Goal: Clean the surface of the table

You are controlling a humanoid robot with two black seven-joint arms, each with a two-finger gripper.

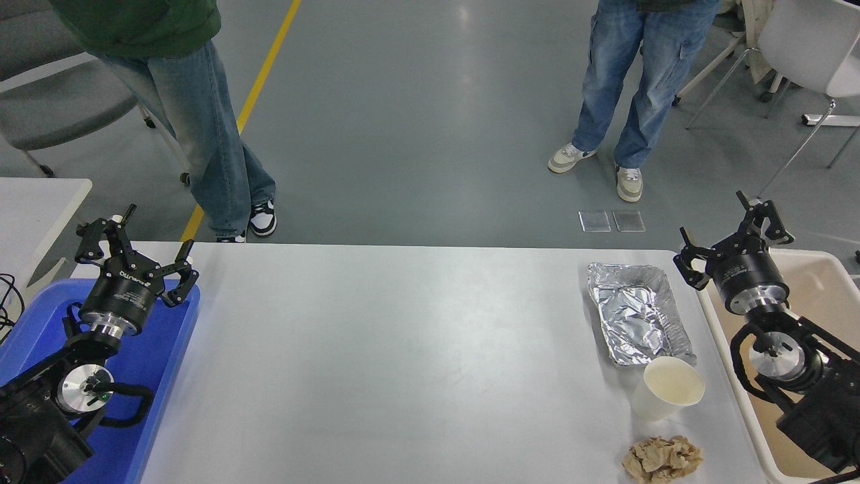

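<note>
Table surface point(403, 363) just left of spread right claw point(732, 232)

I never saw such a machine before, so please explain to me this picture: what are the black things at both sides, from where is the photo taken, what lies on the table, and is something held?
The picture comes from a camera high on a robot, looking down over a white table surface. The black things are its two arms. Each ends in a grasping part: the left end effector hangs over a blue bin, and the right end effector hangs over a beige bin. Both are open and hold nothing. On the table's right side lie a foil tray, a paper cup and a crumpled brown paper. Two people stand beyond the table; only their legs show.
</note>
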